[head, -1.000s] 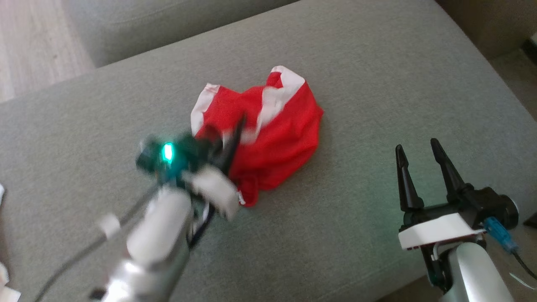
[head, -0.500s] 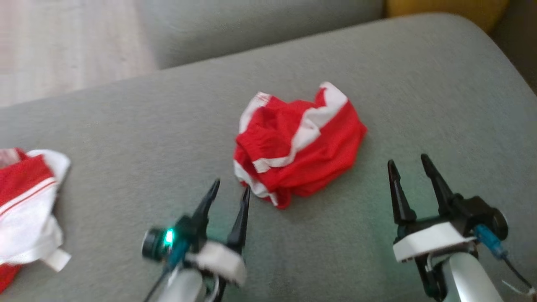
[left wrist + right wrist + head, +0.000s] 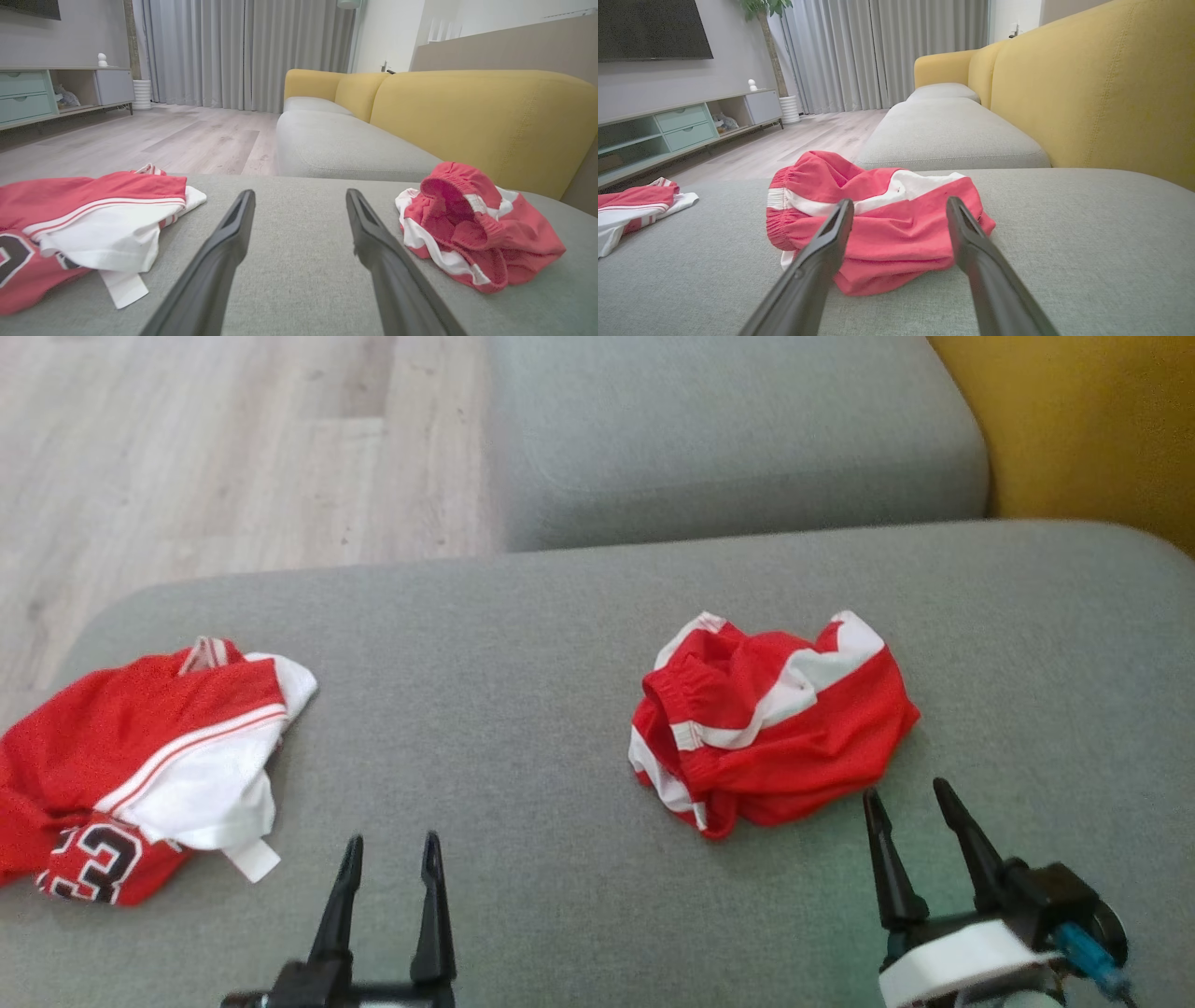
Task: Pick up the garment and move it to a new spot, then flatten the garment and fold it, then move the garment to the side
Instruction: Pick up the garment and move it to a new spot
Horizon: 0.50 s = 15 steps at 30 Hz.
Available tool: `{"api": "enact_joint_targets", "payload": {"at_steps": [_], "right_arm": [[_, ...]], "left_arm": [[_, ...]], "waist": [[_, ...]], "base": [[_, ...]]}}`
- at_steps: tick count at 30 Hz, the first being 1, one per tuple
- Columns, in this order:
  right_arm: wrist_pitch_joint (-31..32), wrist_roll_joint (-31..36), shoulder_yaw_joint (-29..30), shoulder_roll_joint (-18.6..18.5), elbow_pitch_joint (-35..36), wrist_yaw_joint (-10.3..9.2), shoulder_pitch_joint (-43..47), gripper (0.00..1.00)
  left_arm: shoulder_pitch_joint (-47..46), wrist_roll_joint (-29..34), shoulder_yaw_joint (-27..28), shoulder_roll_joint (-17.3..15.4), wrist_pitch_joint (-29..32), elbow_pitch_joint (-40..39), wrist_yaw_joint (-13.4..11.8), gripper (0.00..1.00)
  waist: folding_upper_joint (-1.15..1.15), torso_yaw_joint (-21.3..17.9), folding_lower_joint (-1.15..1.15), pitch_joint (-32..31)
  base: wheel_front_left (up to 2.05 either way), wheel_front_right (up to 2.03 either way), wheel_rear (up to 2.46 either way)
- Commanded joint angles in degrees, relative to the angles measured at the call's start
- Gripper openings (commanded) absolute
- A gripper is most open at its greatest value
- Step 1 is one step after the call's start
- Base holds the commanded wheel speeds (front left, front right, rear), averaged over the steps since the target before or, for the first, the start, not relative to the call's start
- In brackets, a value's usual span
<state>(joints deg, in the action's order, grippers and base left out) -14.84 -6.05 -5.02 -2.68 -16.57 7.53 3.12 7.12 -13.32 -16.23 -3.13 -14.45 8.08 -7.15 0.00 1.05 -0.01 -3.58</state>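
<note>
Heap of crumpled red-and-white mesh shorts [image 3: 770, 719] sits just ahead-left of the right claw [image 3: 904, 791], way closer than the left claw [image 3: 392, 838], both gaping open, empty.

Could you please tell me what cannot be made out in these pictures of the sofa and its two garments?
Head view: a white fold partly covers the jersey number; the left edge cuts the jersey off.
Every view: the crumpled shorts hide their underside in their own folds.
Head view: the bottom edge cuts off the left gripper behind its fingers.
Left wrist view: the white ornament on the cabinet is too small to identify.
</note>
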Motion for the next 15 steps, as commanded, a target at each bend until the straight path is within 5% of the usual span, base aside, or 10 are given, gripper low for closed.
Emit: {"api": "enact_joint_targets", "payload": {"at_steps": [1, 15], "right_arm": [[-0.2, -0.4, -1.2, -0.2, 2.2, -0.04, -1.1, 1.0], [-0.2, -0.1, -2.1, -0.2, 3.4, -0.04, 0.7, 1.0]], "left_arm": [[-1.6, 1.0, 2.1, 0.2, -0.5, -2.2, -0.6, 1.0], [0.1, 3.8, 2.3, 0.2, -0.5, -2.4, -0.7, 1.0]], "waist": [[0.0, 1.0, 0.01, -1.0], [0.0, 1.4, 0.01, -1.6]], "base": [[0.0, 0.0, 0.0], [0.0, 0.0, 0.0]]}}
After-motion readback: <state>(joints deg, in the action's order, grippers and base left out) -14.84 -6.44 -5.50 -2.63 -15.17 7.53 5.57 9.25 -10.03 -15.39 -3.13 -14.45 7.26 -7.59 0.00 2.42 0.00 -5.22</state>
